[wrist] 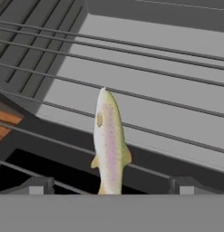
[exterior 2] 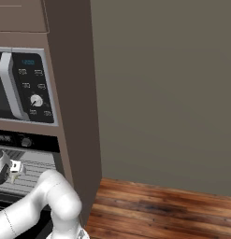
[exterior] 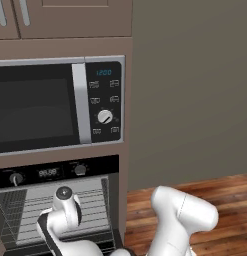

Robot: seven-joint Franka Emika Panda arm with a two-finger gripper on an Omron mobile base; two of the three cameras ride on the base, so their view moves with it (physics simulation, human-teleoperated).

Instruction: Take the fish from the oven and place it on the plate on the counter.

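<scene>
Inside the oven (exterior: 57,210), the fish (wrist: 109,142) lies lengthwise across the grey wire rack (wrist: 145,68), head pointing toward the back wall and tail toward the camera on the hand. Its pale, speckled body sits between the 2 dark finger tips of the claw (wrist: 109,186) — the tips stand wide apart, one on each side near the tail, and neither touches the fish. The claw holds nothing.

From the left base view, the white arm (exterior: 182,215) bends down and reaches into the open oven cavity, below the control strip with its 2 knobs and small display. Above the oven sits the silver-and-black microwave (exterior: 60,102) — its blue display is lit. To the right, wooden floor (exterior 2: 168,210) meets a plain grey wall (exterior 2: 168,93).
</scene>
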